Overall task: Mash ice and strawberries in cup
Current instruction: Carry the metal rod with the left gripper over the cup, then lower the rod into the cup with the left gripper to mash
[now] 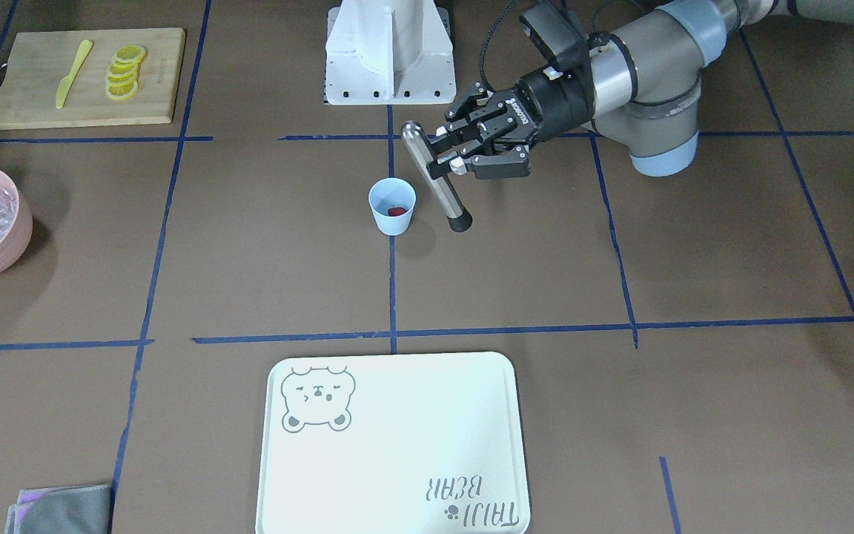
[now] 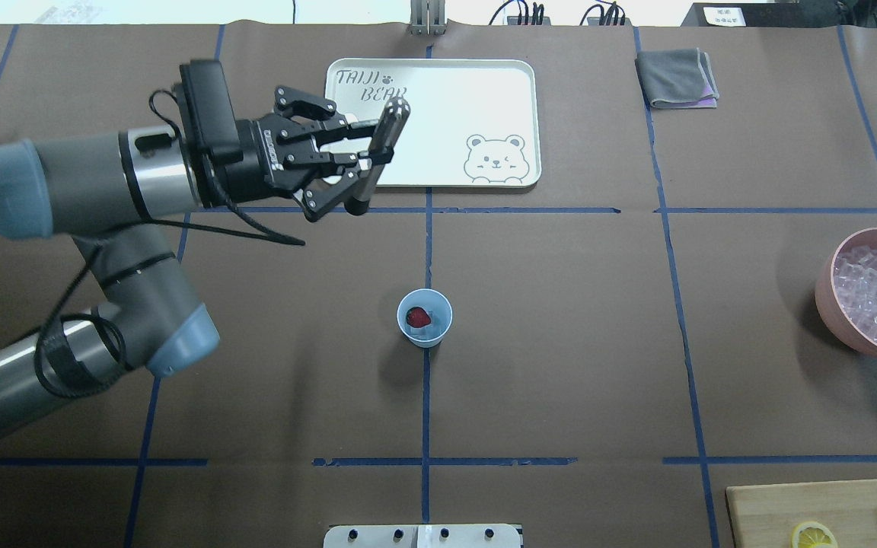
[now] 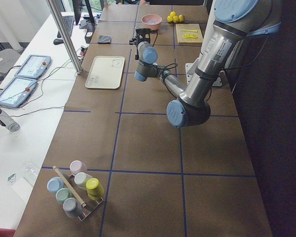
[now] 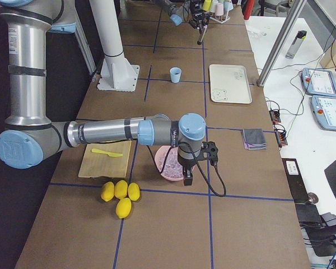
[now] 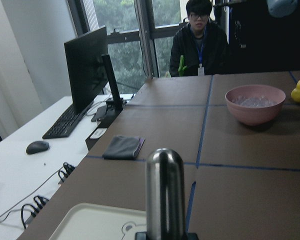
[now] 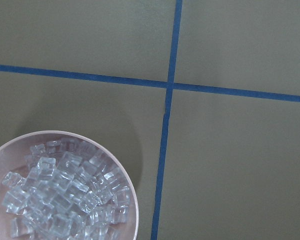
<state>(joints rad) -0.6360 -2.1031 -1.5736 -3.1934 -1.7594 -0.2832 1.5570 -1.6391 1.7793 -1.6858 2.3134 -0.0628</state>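
The pale blue cup [image 1: 392, 206] [image 2: 424, 318] stands upright at the table's middle, on a blue tape line. A red strawberry [image 2: 417, 315] [image 1: 396, 211] lies inside it, with a whitish bit beside it that may be ice. Loose ice cubes [image 2: 876, 288] [image 6: 65, 195] fill the pink bowl [image 2: 827, 293]. My left gripper [image 1: 443, 159] [image 2: 366, 157] is shut on a steel muddler [image 1: 434, 178] [image 2: 379, 152] [image 5: 165, 190], held tilted in the air beside the cup, not over it. My right gripper [image 4: 187, 180] hangs over the pink bowl's edge; it is open.
A white bear tray [image 1: 394, 445] [image 2: 438, 175] lies past the cup. A cutting board [image 1: 27, 104] with lemon slices [image 1: 124, 70] and a yellow knife [image 1: 73, 73] lies at the robot's right. A grey cloth [image 2: 677, 78], whole lemons [image 4: 120, 196] and the robot base [image 1: 388, 55] are around.
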